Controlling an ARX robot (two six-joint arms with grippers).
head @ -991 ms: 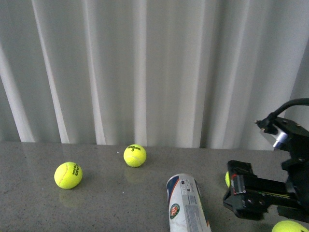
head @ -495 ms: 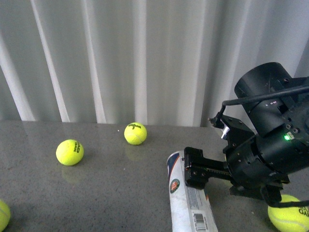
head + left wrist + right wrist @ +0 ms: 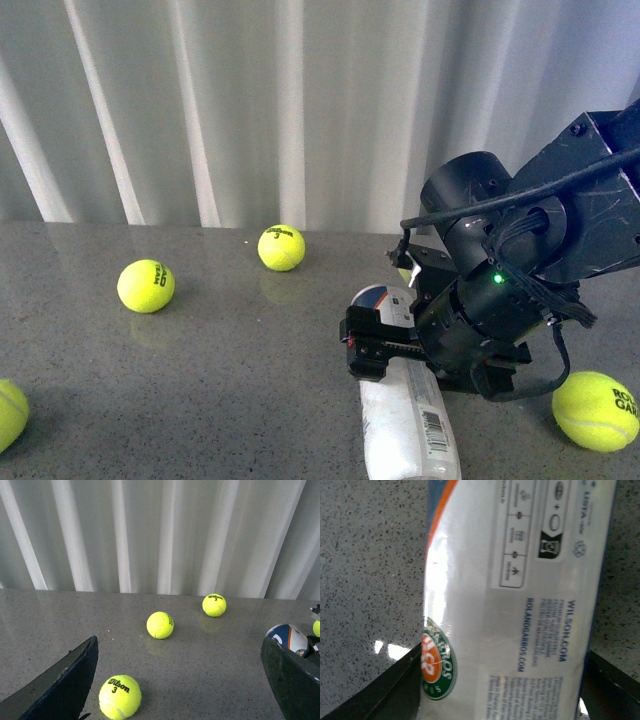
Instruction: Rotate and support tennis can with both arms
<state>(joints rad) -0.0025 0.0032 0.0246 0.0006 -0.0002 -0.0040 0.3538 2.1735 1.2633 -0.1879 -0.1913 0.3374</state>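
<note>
The tennis can (image 3: pixel 405 415) lies on its side on the grey table (image 3: pixel 220 380), its capped end (image 3: pixel 383 300) toward the curtain. My right gripper (image 3: pixel 392 352) is open, one finger on each side of the can's far half. In the right wrist view the white label with the round logo (image 3: pixel 520 600) fills the gap between the two fingers (image 3: pixel 380 695). My left gripper (image 3: pixel 179 660) is open over bare table with nothing between its fingers. Beyond one finger (image 3: pixel 295 680) lies the can's end (image 3: pixel 290 637). The left arm is out of the front view.
Yellow-green tennis balls lie loose: two at the back left (image 3: pixel 146 286) (image 3: pixel 281 247), one at the front left edge (image 3: pixel 8 412), one right of the right arm (image 3: pixel 595 410). A ball (image 3: pixel 120 696) sits near the left gripper's finger. A white curtain (image 3: pixel 250 100) backs the table.
My right arm has swung in from the right and come down over the can, its open fingers now on either side of it. The front view has tipped downward.
</note>
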